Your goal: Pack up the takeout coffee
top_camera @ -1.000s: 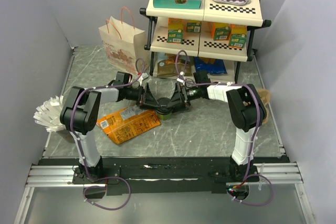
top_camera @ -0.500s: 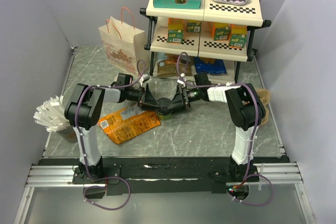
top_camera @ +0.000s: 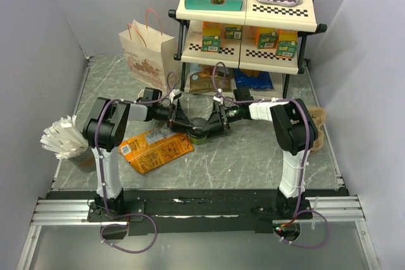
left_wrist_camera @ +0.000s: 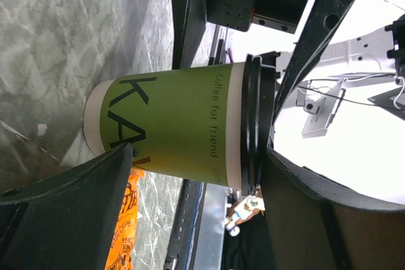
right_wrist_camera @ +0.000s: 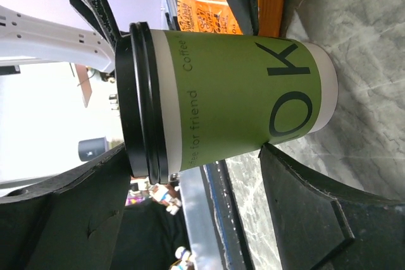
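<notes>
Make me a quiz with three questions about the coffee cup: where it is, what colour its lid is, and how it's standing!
1. Where is the coffee cup?
A) inside the paper bag
B) on the table, between the left claw and the right claw
C) on the top shelf

2. What colour is its lid?
A) black
B) white
C) red

3. How is the cup standing?
A) tipped over on its side
B) upright with its lid on
C) upright with no lid

Answers:
1 B: the overhead view shows it on the tabletop with a claw on each side.
2 A: both wrist views show a black lid on the green cup.
3 B: its base sits flat on the table and the lid is on top.
</notes>
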